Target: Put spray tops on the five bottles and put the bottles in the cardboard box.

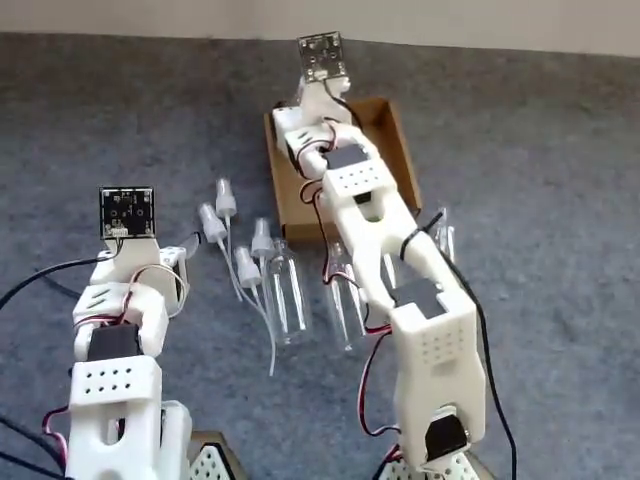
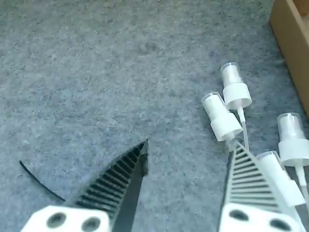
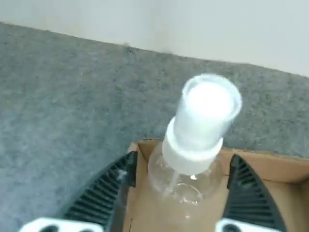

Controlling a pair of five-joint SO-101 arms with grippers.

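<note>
Progress looks like one bottle of five. At the far middle, the cardboard box (image 1: 402,160) has your right gripper (image 3: 183,162) over it. Its jaws are spread either side of a capped bottle (image 3: 183,186) and not visibly pressing it, so I judge that one delivered. Your left gripper (image 2: 189,147) hangs wide apart and empty over the carpet (image 2: 96,72), just left of the loose spray tops (image 2: 235,89). Two bare bottles (image 1: 285,290) lie on the near side of the box, and a third bottle (image 1: 443,235) lies right of the right arm. Four tops wait unfitted.
</note>
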